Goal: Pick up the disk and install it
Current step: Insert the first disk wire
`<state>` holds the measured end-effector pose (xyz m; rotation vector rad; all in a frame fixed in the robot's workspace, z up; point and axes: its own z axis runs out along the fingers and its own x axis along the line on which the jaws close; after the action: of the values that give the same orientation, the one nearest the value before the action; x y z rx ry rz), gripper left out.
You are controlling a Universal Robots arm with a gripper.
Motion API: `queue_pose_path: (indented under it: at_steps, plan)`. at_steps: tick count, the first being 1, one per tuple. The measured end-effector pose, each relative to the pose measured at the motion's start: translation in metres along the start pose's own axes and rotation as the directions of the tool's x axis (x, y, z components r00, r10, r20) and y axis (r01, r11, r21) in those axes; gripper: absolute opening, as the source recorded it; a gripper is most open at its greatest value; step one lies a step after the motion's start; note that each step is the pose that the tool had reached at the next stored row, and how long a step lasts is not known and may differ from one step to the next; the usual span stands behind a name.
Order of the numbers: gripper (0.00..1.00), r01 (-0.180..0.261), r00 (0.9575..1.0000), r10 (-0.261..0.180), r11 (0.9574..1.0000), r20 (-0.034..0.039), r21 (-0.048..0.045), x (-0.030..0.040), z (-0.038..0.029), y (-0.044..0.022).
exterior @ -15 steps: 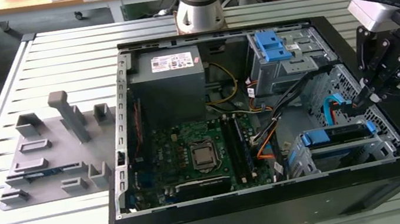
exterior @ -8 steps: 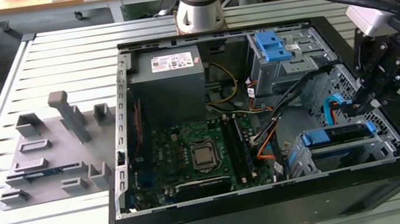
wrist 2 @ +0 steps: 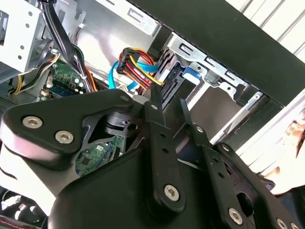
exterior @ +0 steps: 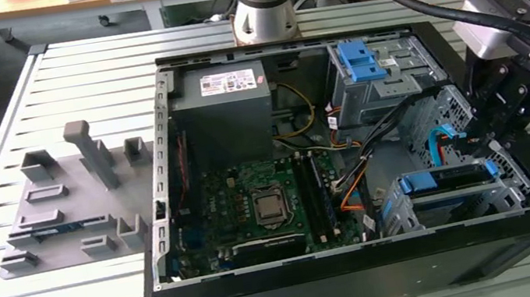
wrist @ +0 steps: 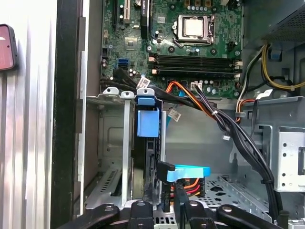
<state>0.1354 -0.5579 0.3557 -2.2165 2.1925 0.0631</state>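
Observation:
The disk (exterior: 445, 179) sits in the lower drive cage at the case's front corner, on the exterior view's right, with its blue carrier bracket showing. In the first wrist view the disk (wrist: 147, 157) stands on edge in the cage, blue tab uppermost, and a blue cable and coloured wires are loose beside its end. My gripper (exterior: 471, 140) hangs just above that cage. In both wrist views my gripper (wrist 2: 170, 98) (wrist: 164, 210) is open, with its fingertips (wrist 2: 157, 95) close to the disk's (wrist 2: 172, 83) end and holding nothing.
The open black computer case (exterior: 369, 279) lies on a slatted metal table. Inside it are the motherboard (exterior: 251, 198), a grey power-supply box (exterior: 226, 99) and an upper cage with a blue latch (exterior: 362, 63). Cable bundles (wrist: 228, 124) cross beside the cage. A grey fixture plate (exterior: 68, 201) lies on the exterior view's left.

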Motion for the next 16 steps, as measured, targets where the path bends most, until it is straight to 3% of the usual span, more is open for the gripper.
queue_pose_path:
  at_steps: [7, 9, 11, 12, 14, 15, 16]
  plan:
    - [0.30, 0.000, 1.0000, 0.000, 1.0000, 0.0074, 0.0001, 0.0002, 0.0038, -0.0001]
    - [0.18, 0.000, 1.0000, 0.000, 1.0000, 0.0096, 0.0001, 0.0001, 0.0040, -0.0001]
    - [0.16, 0.000, 1.0000, 0.000, 1.0000, 0.0091, -0.0028, 0.0001, 0.0040, -0.0005]
    - [0.16, 0.000, 1.0000, 0.000, 1.0000, 0.0042, -0.0037, 0.0001, 0.0040, -0.0005]
    - [0.16, -0.002, 0.9999, 0.002, 1.0000, -0.0164, -0.0042, 0.0002, 0.0044, -0.0005]
    - [0.16, -0.005, 0.9998, 0.005, 1.0000, -0.0215, -0.0045, 0.0002, 0.0050, -0.0005]
    - [0.16, -0.008, 0.9997, 0.007, 1.0000, -0.0218, -0.0052, 0.0002, 0.0058, -0.0005]
